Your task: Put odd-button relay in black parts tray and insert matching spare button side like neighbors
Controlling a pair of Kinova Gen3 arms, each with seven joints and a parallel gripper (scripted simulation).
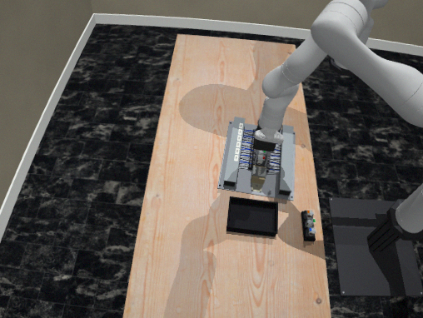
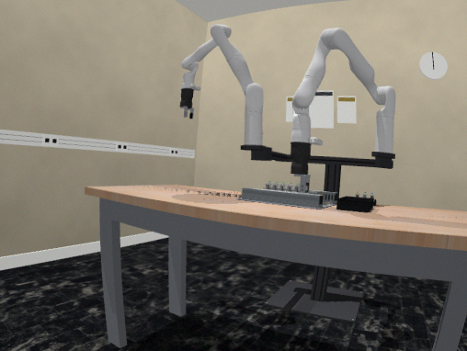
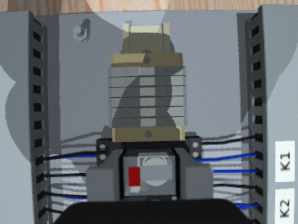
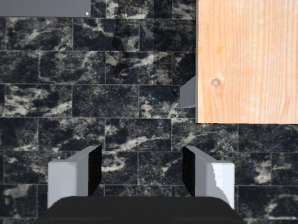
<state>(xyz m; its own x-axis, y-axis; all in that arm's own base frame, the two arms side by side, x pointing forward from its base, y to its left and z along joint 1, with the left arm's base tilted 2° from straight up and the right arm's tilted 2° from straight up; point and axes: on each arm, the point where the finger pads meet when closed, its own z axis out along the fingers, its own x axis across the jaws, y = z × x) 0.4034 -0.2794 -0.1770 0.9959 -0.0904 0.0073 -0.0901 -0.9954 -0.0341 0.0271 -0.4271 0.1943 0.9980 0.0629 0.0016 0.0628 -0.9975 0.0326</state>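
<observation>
The relay panel (image 1: 289, 150) (image 2: 276, 197) (image 3: 210, 65) lies on the table. My left gripper (image 2: 304, 187) (image 3: 149, 165) is shut on the red-button relay (image 3: 165, 172), a clear box at the panel's K1 end. I cannot tell whether this relay is raised. Several relays (image 2: 282, 186) with green buttons stand in a row beside it; the gripper body hides them in the left wrist view. The spare rack (image 1: 307, 237) holds spares with orange, green and blue buttons. The black parts tray (image 1: 251, 216) (image 2: 354, 204) looks empty. My right gripper (image 2: 188, 113) (image 4: 142, 163) is open and empty, high up, away from the panel.
Grey wire ducts (image 3: 260, 100) with open wires flank the relay row. A tan-ended terminal block (image 3: 148, 97) stands close to the held relay. The tray is close to the panel's end, and the rack is near the table (image 1: 183, 166) edge on the robot's side.
</observation>
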